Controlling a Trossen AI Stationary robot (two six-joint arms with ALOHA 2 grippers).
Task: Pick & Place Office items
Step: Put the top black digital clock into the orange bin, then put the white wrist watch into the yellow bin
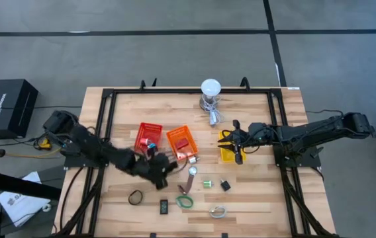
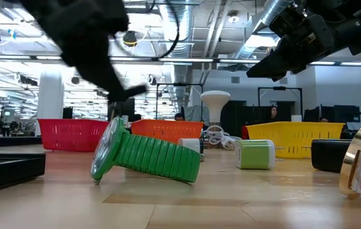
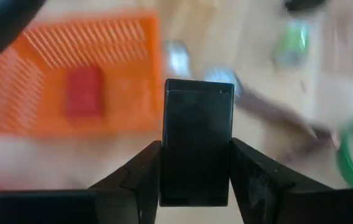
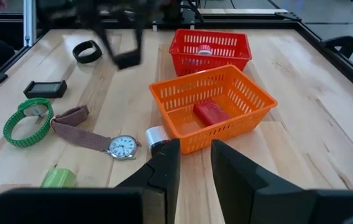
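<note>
My left gripper point(image 1: 158, 164) is near the orange basket's near-left corner, shut on a black rectangular block point(image 3: 196, 143); the right wrist view shows that block too point(image 4: 127, 59). My right gripper point(image 4: 195, 168) hovers open over the yellow basket point(image 1: 229, 151) with nothing between its fingers. On the table lie a green band watch point(image 1: 185, 201), a brown-strap watch point(image 4: 96, 138), a flat black block point(image 4: 46, 89), a black band ring point(image 4: 87, 51), a green bit point(image 1: 207, 184), a small black piece point(image 1: 225, 186) and a metal item point(image 1: 218, 211). My left gripper pinches the black block between its two fingers point(image 3: 136, 180), which press on the block's two long sides point(image 3: 167, 168). Most of the block sticks out past the fingertips. In the right wrist view it hangs below the gripper, clear of the table.
The red basket point(image 1: 149, 137) holds small bits and the orange basket point(image 1: 181, 142) holds a red block point(image 4: 210, 112). A white-domed lamp point(image 1: 210, 89) with its cable stands at the far edge. Black frame rails run along the table's sides.
</note>
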